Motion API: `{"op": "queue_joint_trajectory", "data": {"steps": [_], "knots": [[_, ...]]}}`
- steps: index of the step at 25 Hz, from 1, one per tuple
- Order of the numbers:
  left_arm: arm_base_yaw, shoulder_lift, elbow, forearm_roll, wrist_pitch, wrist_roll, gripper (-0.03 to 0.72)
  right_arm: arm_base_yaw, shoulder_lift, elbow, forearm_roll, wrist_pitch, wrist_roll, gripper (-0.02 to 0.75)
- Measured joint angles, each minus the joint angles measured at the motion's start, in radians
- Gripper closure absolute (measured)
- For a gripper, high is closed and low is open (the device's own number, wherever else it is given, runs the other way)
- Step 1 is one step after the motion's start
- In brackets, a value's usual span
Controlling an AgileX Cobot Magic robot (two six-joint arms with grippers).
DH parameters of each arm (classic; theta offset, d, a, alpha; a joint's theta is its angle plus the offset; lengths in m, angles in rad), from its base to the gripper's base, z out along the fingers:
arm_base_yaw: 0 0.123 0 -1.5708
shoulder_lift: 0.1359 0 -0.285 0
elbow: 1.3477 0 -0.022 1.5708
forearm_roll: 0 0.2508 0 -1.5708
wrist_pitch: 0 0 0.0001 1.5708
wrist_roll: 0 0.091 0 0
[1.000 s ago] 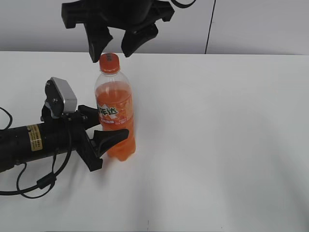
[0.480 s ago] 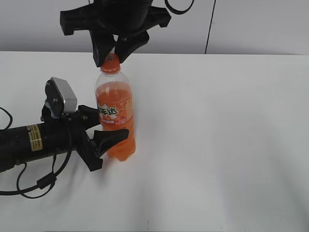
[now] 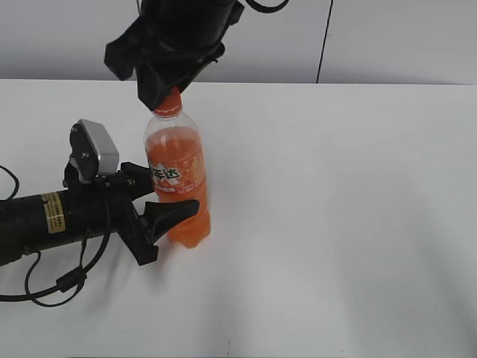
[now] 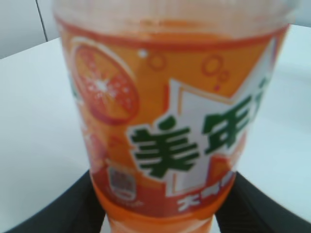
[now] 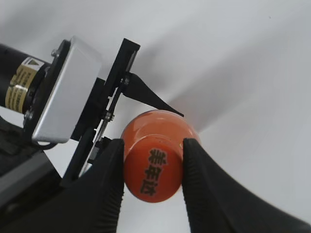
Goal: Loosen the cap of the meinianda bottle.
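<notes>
- The meinianda bottle [image 3: 177,179] stands upright on the white table [image 3: 335,209], left of centre.
- Left gripper [image 3: 165,200]: fingers straddle the lower body, apparently clamped on it. It should brace firmly without crushing.
- Right gripper [image 5: 151,171]: fingers pinch the cap [image 5: 153,169] on opposite sides, from above.
- To loosen well: stay centred over the neck, twist about the bottle's axis, avoid slipping on the ribs.

Matte black arms with tapered black claw fingers [image 5: 201,187], a silver wrist camera box [image 3: 98,150], yellow warning sticker [image 3: 52,209], looping black cables [image 3: 56,287].
</notes>
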Motion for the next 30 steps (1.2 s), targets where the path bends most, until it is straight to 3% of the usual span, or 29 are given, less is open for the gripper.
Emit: {"op": "queue_joint_trajectory", "data": {"steps": [11,15,21,30], "knots": [[0.000,0.000,0.000,0.001,-0.002,0.005,0.286,0.000,0.000,0.000,0.010,0.013,-0.743,0.465],[0.000,0.000,0.000,0.001,-0.001,0.008,0.286,0.001,-0.001,0.000,-0.020,0.024,-0.928,0.465],[0.000,0.000,0.000,-0.001,0.001,0.008,0.286,0.001,-0.001,0.000,-0.037,0.024,-1.035,0.465],[0.000,0.000,0.000,-0.002,0.001,0.008,0.286,0.003,-0.003,0.000,-0.044,0.024,-1.008,0.450]]}}
